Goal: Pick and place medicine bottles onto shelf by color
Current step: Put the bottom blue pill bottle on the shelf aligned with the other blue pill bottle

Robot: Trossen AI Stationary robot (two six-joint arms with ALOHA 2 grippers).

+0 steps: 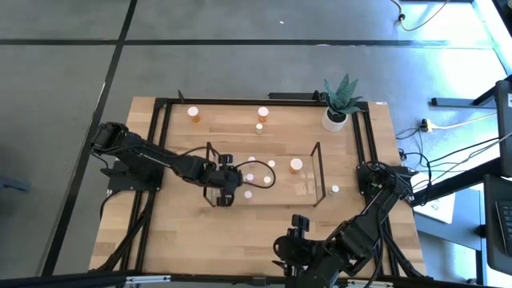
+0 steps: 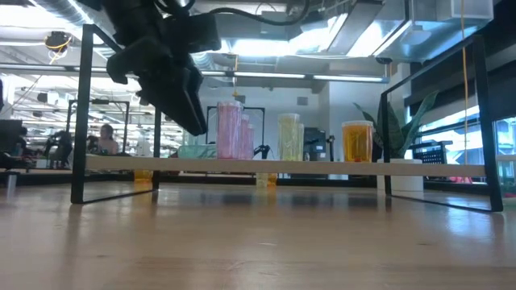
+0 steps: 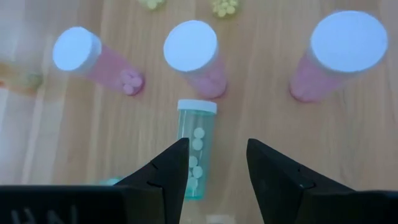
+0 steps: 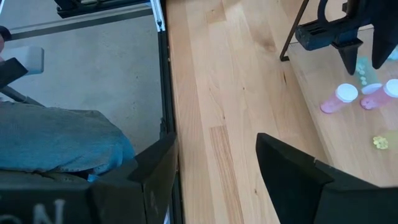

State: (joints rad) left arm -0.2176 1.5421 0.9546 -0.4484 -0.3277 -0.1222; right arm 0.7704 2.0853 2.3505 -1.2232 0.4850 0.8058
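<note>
Fingers of the left gripper (image 3: 216,167) stand apart and hold nothing. The left wrist view shows a greenish bottle (image 3: 197,155) lying on its side under the gap, with three pink bottles (image 3: 198,57) upright beyond it. The high view places this gripper (image 1: 225,190) over the left end of the shelf (image 1: 318,172). The right gripper (image 4: 214,169) waits open and empty at the near table (image 1: 176,232) edge, well apart from the bottles.
</note>
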